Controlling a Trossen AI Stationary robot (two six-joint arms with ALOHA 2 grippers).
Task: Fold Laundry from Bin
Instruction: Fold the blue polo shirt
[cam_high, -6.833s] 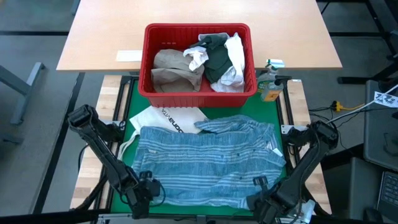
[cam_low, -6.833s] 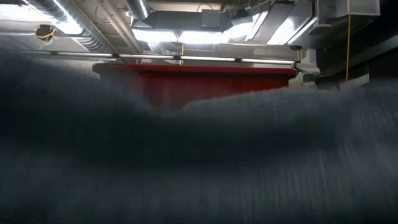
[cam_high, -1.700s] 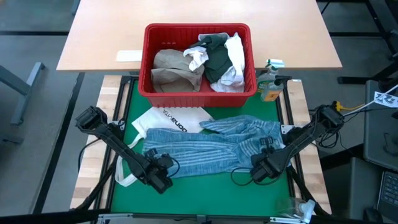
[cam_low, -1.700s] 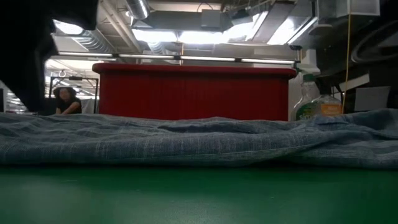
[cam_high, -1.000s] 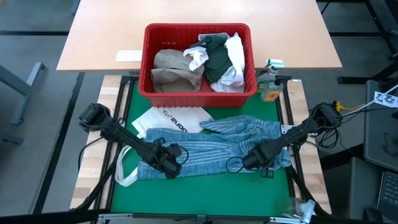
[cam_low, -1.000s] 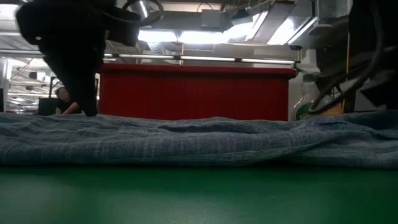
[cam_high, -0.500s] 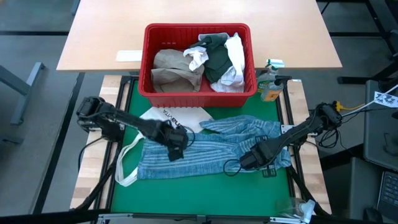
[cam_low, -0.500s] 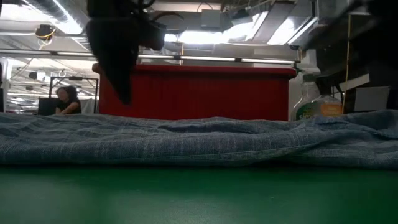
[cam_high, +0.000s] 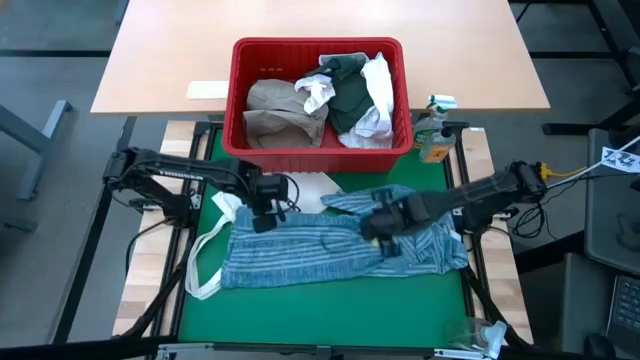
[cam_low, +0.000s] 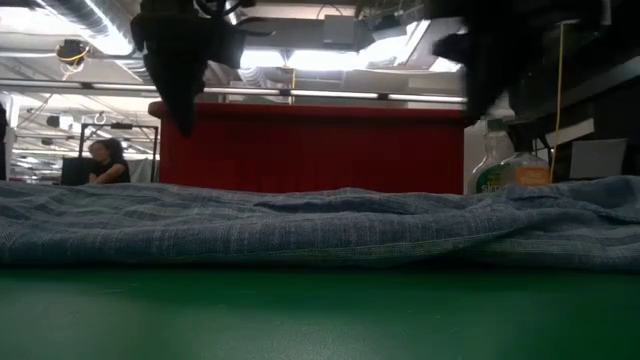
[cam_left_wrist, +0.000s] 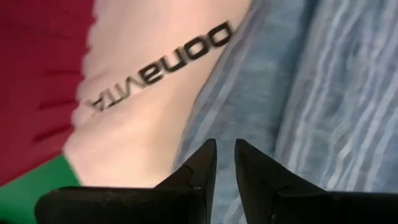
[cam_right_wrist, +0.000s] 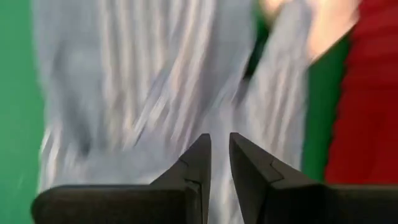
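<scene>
The blue-striped cloth (cam_high: 330, 250) lies folded into a wide band on the green mat, flat in the low view (cam_low: 320, 225). Its far left edge overlaps a white tote bag (cam_high: 290, 188). The red bin (cam_high: 238, 95) stands at the mat's far edge, with tan, dark green and white laundry (cam_high: 320, 95) heaped inside. My left gripper (cam_high: 263, 208) hangs slightly open above the cloth's far left edge and the tote (cam_left_wrist: 143, 124), touching nothing. My right gripper (cam_high: 385, 225) hangs slightly open above the cloth's right half (cam_right_wrist: 155, 81), also clear of it.
A green spray bottle (cam_high: 433, 140) stands to the right of the bin. A white sheet (cam_high: 208, 90) lies on the wooden table at the bin's left. The tote's strap (cam_high: 205, 262) loops off the mat's left side. Bare green mat (cam_high: 320, 320) runs along the near edge.
Both grippers have risen off the cloth, empty. The left one has gone toward the far edge and now hangs over the tote. The right one has swung toward the table's left, over the cloth's middle right. The cloth's near part has been folded toward the far edge.
</scene>
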